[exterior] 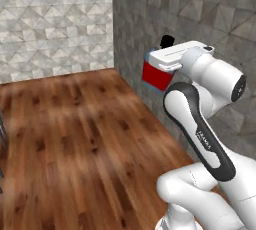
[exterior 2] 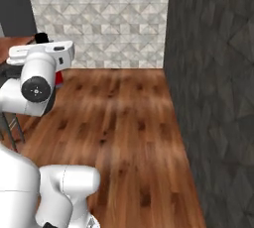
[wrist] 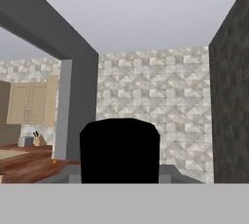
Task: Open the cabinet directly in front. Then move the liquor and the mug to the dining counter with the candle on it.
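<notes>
The liquor (exterior: 156,78), a squarish bottle with a red body, blue shoulders and a black cap, hangs upright above the wooden floor. My gripper (exterior: 152,63) is shut on it, and the white hand covers its fingers. In the right base view the black cap of the liquor (exterior 2: 41,37) pokes up behind the hand. In the hand view that cap (wrist: 119,150) blocks the lower middle. The mug and the candle are out of view. Far off at the left a beige wall cabinet (wrist: 29,103) shows with both doors shut.
A dark grey stone wall (exterior: 190,9) runs close along the arm's right side. A pale tiled wall (exterior 2: 99,19) stands ahead. Wooden floor (exterior: 75,134) spreads to the left. A reddish-brown countertop (wrist: 22,165) with a knife block (wrist: 36,140) lies far left. Stool legs (exterior 2: 10,125) stand nearby.
</notes>
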{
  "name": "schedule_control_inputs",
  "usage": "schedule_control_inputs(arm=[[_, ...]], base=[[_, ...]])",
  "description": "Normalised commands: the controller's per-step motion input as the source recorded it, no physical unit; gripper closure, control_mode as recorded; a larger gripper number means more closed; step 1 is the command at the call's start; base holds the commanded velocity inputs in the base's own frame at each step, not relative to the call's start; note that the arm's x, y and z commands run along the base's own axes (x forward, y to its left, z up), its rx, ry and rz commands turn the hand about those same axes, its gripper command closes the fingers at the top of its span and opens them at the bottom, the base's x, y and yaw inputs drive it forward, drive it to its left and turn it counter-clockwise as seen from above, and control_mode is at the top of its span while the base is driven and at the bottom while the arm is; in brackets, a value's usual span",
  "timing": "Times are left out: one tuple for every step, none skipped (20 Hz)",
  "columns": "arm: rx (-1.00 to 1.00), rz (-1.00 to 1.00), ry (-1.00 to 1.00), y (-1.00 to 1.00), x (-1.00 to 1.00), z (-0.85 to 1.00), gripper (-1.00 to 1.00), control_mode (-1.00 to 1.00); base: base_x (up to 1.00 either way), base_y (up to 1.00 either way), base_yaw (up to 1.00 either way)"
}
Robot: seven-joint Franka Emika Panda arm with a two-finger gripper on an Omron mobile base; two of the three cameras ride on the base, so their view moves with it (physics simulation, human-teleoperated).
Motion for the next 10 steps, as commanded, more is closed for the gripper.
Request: schedule_control_inputs(arm=[[0.00, 0.00, 0.00, 0.00, 0.00, 0.00, 1.00, 1.00], [0.00, 0.00, 0.00, 0.00, 0.00, 0.00, 1.00, 1.00], [0.00, 0.00, 0.00, 0.00, 0.00, 0.00, 1.00, 1.00], [0.00, 0.00, 0.00, 0.00, 0.00, 0.00, 1.00, 1.00], [0.00, 0.00, 0.00, 0.00, 0.00, 0.00, 1.00, 1.00], [0.00, 0.00, 0.00, 0.00, 0.00, 0.00, 1.00, 1.00], [0.00, 0.00, 0.00, 0.00, 0.00, 0.00, 1.00, 1.00], [0.00, 0.00, 0.00, 0.00, 0.00, 0.00, 1.00, 1.00], [0.00, 0.00, 0.00, 0.00, 0.00, 0.00, 1.00, 1.00], [0.00, 0.00, 0.00, 0.00, 0.00, 0.00, 1.00, 1.00]], base=[[1.00, -0.30, 0.25], [1.00, -0.24, 0.23], [1.00, -0.19, 0.23], [1.00, -0.14, 0.22], [1.00, -0.12, 0.22], [1.00, -0.09, 0.22], [1.00, -0.04, 0.23], [1.00, 0.00, 0.25], [1.00, 0.00, 0.25], [1.00, 0.00, 0.25]])
